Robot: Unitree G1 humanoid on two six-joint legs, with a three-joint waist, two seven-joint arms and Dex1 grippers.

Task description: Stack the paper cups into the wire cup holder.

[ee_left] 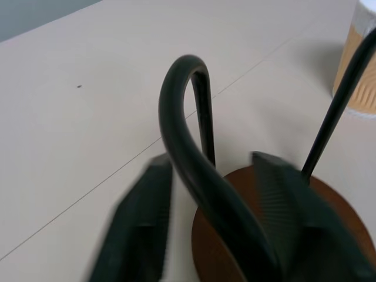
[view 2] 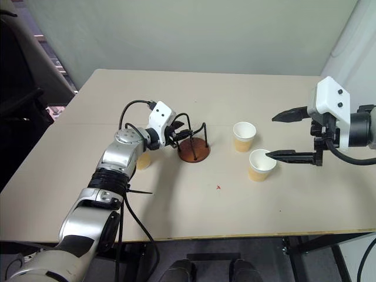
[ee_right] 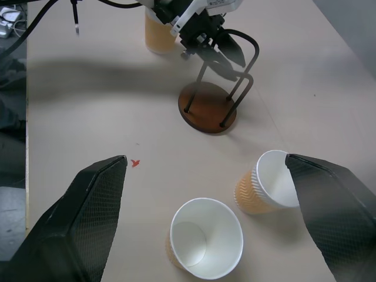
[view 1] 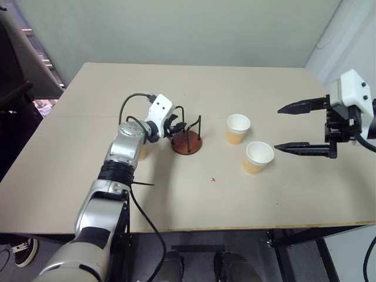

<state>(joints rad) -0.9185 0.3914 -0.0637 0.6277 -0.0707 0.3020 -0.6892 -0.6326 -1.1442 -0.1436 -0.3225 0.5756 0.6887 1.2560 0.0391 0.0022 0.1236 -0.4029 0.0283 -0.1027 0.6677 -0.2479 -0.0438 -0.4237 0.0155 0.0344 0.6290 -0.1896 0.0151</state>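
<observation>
Left eye view: a wide tan table [view 1: 194, 194] is seen from above. The wire cup holder [view 1: 187, 138] is set near the middle of it, with its brown base flat on the top. The left gripper [view 1: 174, 125] is placed right at the holder's wires. Two paper cups are stood upright to the right of the holder, the far cup [view 1: 237, 128] and the near cup [view 1: 258, 157], close to each other but apart. A third cup [view 1: 143, 153] is half hidden behind the left arm. The right gripper [view 1: 292, 127] is held above the table beside the two cups, its fingers spread wide, with nothing between them. Left wrist view: one black wire arch [ee_left: 194, 147] is seen between the two left fingers [ee_left: 138, 229], though whether it is pinched cannot be told. Right wrist view: the wide right fingers [ee_right: 82, 217] are seen on each side of the two cups, and neither cup is touched.
</observation>
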